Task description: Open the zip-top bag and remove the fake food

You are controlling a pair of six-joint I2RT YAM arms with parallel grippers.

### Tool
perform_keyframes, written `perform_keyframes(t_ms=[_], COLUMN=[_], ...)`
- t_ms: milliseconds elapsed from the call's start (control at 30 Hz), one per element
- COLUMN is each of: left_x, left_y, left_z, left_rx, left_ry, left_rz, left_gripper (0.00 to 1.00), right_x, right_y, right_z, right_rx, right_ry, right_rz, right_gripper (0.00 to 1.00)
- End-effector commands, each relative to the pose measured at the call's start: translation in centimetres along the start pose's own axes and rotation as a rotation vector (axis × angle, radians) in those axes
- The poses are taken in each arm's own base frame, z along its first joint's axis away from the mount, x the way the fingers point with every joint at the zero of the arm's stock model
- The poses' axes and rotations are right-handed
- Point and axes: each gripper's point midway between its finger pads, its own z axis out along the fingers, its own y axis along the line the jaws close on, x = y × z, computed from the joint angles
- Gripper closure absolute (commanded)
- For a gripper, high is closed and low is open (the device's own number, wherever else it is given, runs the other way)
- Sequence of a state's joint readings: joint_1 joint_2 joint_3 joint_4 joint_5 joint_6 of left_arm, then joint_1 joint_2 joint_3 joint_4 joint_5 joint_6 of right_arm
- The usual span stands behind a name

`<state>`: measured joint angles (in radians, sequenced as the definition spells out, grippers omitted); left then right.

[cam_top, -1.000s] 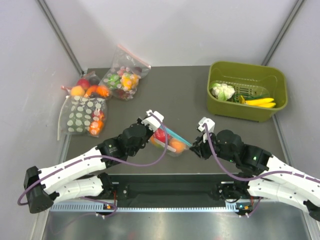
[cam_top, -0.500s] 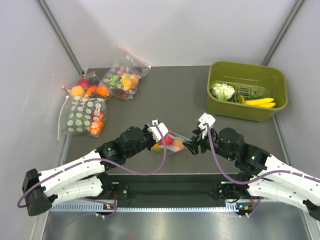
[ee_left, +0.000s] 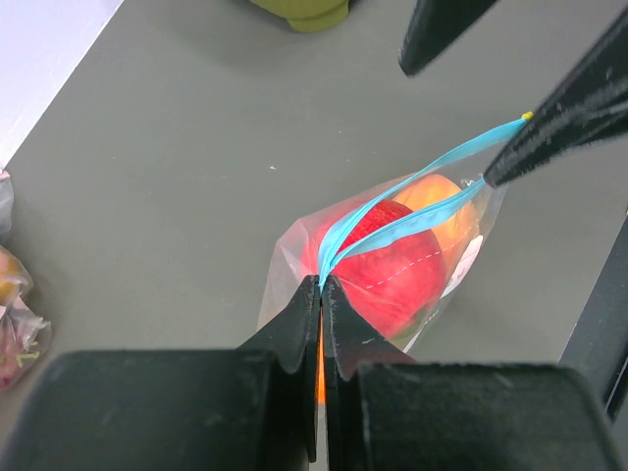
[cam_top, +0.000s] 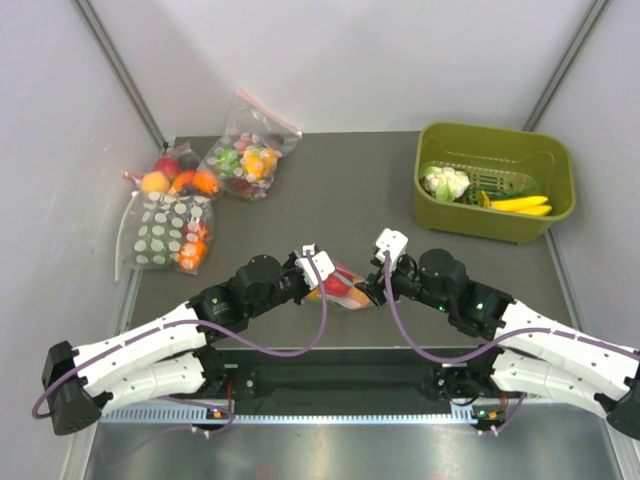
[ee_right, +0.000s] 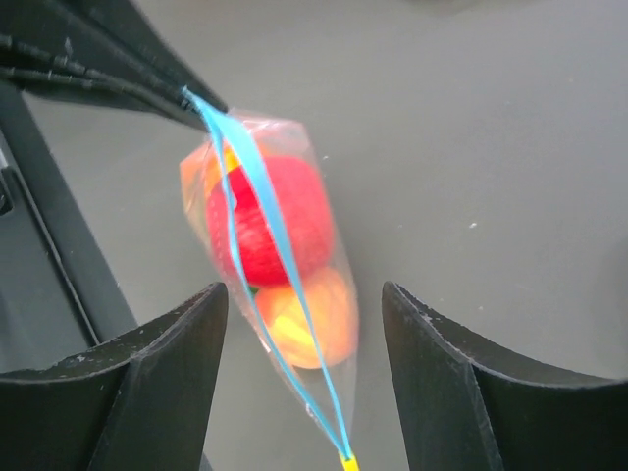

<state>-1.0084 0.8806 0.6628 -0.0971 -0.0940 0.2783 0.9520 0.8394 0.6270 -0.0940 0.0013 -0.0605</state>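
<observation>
The zip-top bag (cam_top: pixel 342 288) hangs near the table's front middle, between my two grippers. Its light-blue zip strips are parted along the middle. My left gripper (cam_top: pixel 318 270) is shut on one end of the zip strip (ee_left: pixel 322 283). The fake food shows through the plastic: a red fruit (ee_left: pixel 392 280) and a peach-orange one (ee_left: pixel 453 211), with a bit of green under the red. My right gripper (cam_top: pixel 376 284) is open. Its jaws stand either side of the bag's other end (ee_right: pixel 304 294) without touching it. The red fruit (ee_right: pixel 280 221) and the orange fruit (ee_right: pixel 312 319) lie just ahead of them.
A green bin (cam_top: pixel 495 225) with a white cauliflower and yellow pieces stands at the back right. At the far left lie a clear bag with a pink-red zip (cam_top: pixel 248 150), a white-dotted bag (cam_top: pixel 165 232) and a bag of fruits (cam_top: pixel 175 178). A black rail (cam_top: pixel 330 375) runs along the front edge.
My left gripper has come down and toward the front with the bag. My right gripper has moved left until its open jaws straddle the bag's free end.
</observation>
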Motion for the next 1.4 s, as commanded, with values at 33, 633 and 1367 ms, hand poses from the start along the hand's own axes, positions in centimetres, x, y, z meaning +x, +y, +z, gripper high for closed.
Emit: perform_keyframes(t_ms=[33,633,1367], left_x=[-2.4,-2.5,-2.2], left_y=[0.5,0.3,0.1], left_z=[-0.2,-0.4,-0.2], left_rx=[-0.009,0.002,0.006], left_ry=[-0.096,-0.104,-0.09], left_rz=[0.005,-0.001,0.002], left_gripper=[1.0,1.0,1.0], right_x=[-0.7,-0.5,-2.2], right_y=[0.6,-1.3,-1.9], right_z=[0.3,0.7,-0.4], right_rx=[-0.05,-0.022,-0.017], right_ry=[-0.048,-0.063,-0.115], right_rz=[-0.024,-0.018,-0.007], right_gripper=[0.37,0.38,0.38])
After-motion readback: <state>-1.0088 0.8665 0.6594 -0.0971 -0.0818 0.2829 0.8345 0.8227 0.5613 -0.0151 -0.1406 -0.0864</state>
